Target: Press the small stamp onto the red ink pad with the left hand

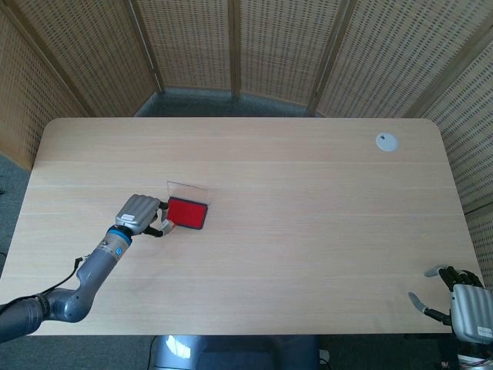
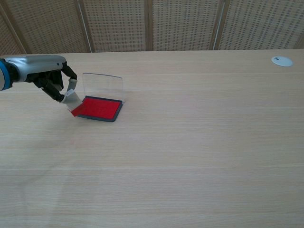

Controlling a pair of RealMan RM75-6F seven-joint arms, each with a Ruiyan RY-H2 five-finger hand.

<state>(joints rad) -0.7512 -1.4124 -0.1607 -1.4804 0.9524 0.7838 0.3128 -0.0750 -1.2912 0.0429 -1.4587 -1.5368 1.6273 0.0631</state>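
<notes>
My left hand (image 2: 47, 76) sits at the upper left of the chest view, fingers curled down and pinching the small stamp (image 2: 72, 103) near its top. The stamp hangs tilted from my fingertips, its red face turned down and to the right, and its lower end meets the left edge of the red ink pad (image 2: 99, 109); whether it truly touches the ink I cannot tell from here. In the head view the same hand (image 1: 137, 213) lies left of centre, just beside the pad (image 1: 187, 212), with the stamp (image 1: 165, 227) a small pale sliver between my fingers and the pad's near left corner.

The pad lies flat on the wooden table (image 2: 199, 142), its clear lid (image 2: 102, 86) standing upright along the far edge. A small white disc (image 2: 282, 61) lies well apart from all this, in the upper right of the table.

My right hand (image 1: 464, 304) shows only in the head view, at the lower right corner of the frame over the table's near right corner. Its fingers are apart and it holds nothing.
</notes>
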